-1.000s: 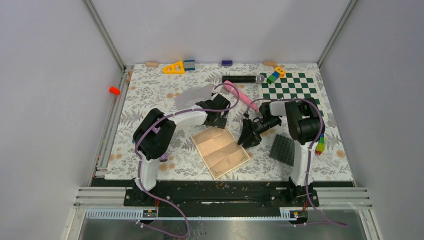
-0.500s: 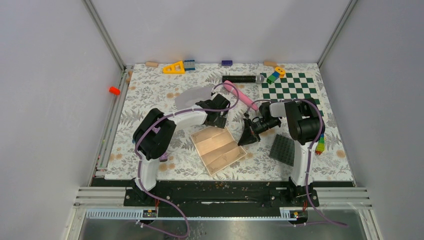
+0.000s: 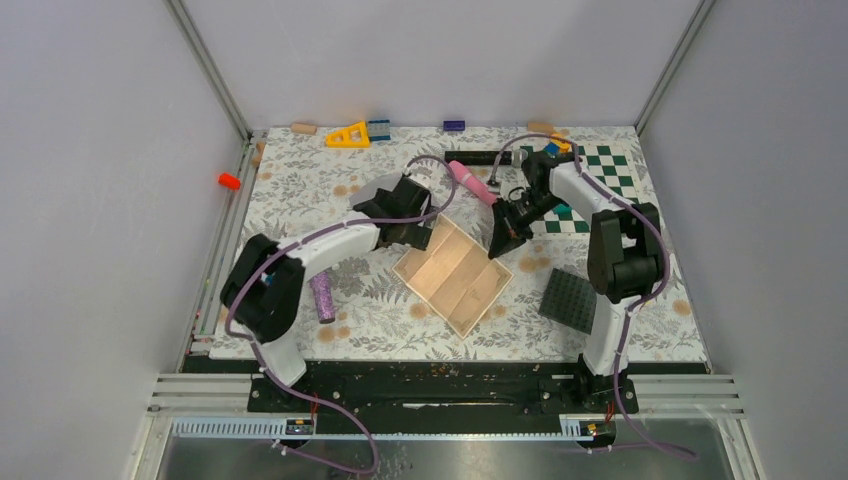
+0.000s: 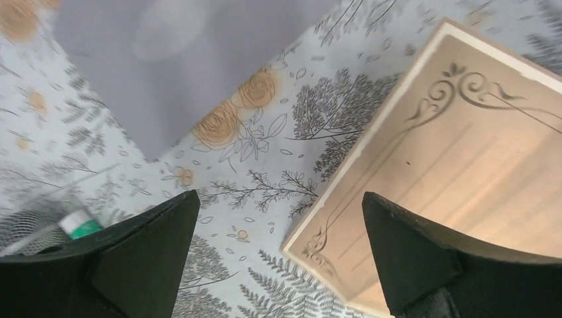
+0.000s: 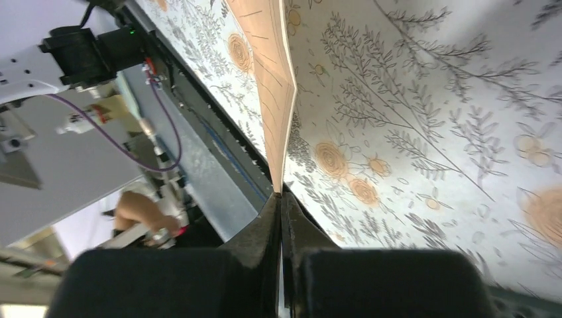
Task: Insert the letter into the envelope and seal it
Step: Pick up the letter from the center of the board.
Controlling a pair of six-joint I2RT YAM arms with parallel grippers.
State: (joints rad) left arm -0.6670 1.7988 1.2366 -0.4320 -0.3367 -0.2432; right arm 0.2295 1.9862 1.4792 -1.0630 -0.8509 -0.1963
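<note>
We find the letter pinched at one edge, the envelope lying apart from it.
On the desk [image 3: 300,200] the checkerboard [image 3: 610,178] lies at 2 o'clock; the letter [image 3: 455,278] sits mid-desk, with the envelope [image 4: 166,59] at its 11 o'clock partly under the left arm, a studded plate [image 3: 567,298] at 4 and a pink cylinder [image 3: 470,181] at 12. The right gripper [image 5: 280,199] is clenched on the letter's 2 o'clock edge; the left gripper [image 4: 278,199] gapes wide over its 10 o'clock edge, holding nothing.

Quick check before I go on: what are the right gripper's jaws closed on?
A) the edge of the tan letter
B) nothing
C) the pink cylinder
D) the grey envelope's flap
A: in the right wrist view the right gripper has its jaws shut on the thin edge of the letter.
</note>
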